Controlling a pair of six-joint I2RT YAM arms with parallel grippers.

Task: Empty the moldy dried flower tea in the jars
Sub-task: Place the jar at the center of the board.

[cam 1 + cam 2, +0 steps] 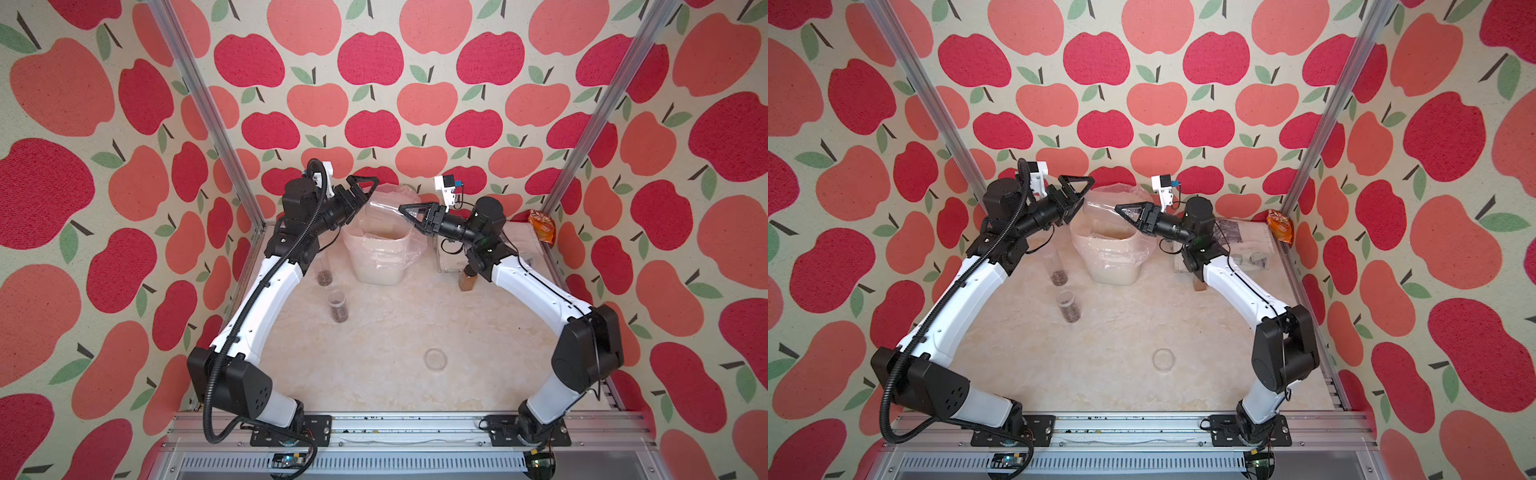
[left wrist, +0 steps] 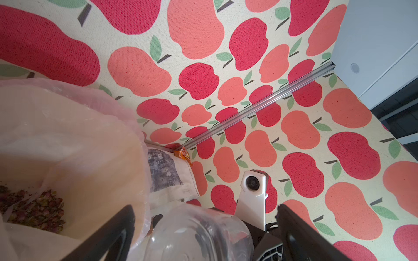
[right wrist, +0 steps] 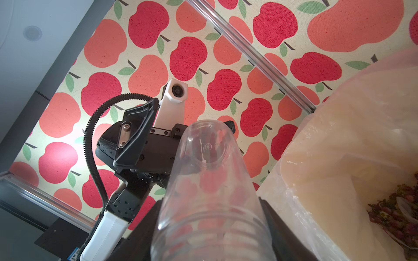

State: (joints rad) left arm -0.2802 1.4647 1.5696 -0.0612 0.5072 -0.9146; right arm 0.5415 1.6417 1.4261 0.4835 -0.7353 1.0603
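Nose to nose above the white bin (image 1: 376, 270): right gripper (image 1: 409, 216) tight on the clear jar (image 1: 384, 208), left gripper (image 1: 365, 193) agape beside it.

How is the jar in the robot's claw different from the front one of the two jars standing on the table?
The held jar lies sideways in the air near the white bin, gripped by the right gripper. The table jar stands upright, untouched. The held jar is empty, while the table jar has dried flower tea at its bottom. Both are small, clear cylinders.
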